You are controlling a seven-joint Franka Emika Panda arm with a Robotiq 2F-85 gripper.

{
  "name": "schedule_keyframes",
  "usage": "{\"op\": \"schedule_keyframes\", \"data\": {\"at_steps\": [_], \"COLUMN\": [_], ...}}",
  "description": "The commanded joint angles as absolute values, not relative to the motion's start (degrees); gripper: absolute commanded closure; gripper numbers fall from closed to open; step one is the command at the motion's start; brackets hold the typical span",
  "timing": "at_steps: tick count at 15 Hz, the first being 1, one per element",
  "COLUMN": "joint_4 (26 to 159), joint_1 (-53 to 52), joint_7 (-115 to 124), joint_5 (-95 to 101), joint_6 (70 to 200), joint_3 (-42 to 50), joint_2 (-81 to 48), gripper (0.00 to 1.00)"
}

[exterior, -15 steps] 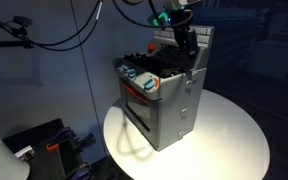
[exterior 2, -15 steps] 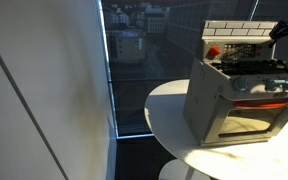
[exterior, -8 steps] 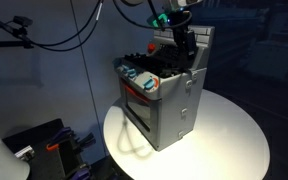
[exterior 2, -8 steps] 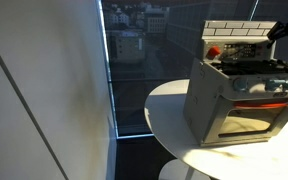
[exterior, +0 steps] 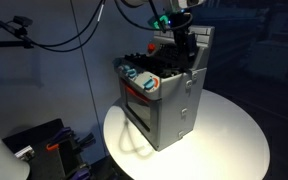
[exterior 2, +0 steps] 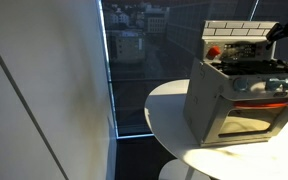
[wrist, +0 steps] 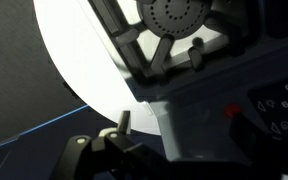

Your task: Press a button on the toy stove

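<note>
The toy stove (exterior: 164, 100) is a silver-grey box with a windowed oven door, red trim, teal knobs and black burners. It stands on a round white table (exterior: 229, 140) and also shows in an exterior view (exterior 2: 234, 95). My gripper (exterior: 188, 55) hangs over the stove's back right corner, next to the brick-pattern back panel, its fingers apart and holding nothing. In the wrist view I see a black burner (wrist: 174, 18) and a small red button (wrist: 233, 111) on the dim stove top; the fingertips are visible at the bottom.
The table's edge (exterior 2: 169, 110) lies next to a dark window with a city view (exterior 2: 134, 45). Cables (exterior: 54, 30) hang at the back. Dark equipment (exterior: 34, 145) sits on the floor beside the table.
</note>
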State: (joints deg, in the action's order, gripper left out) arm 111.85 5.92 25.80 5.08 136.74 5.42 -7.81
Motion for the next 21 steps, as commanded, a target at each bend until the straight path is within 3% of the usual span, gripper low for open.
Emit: {"op": "schedule_keyframes", "data": {"at_steps": [1,21], "joint_4": [109.16,107.68], "joint_1": [5.19,4.72], "joint_7": [25.96,25.14], "joint_5": [4.53,3.70], "joint_6": [135.55,135.40], "joint_3": [6.23,5.94], "joint_2": [-9.14,-10.82], "gripper": [0.00,0.00]}}
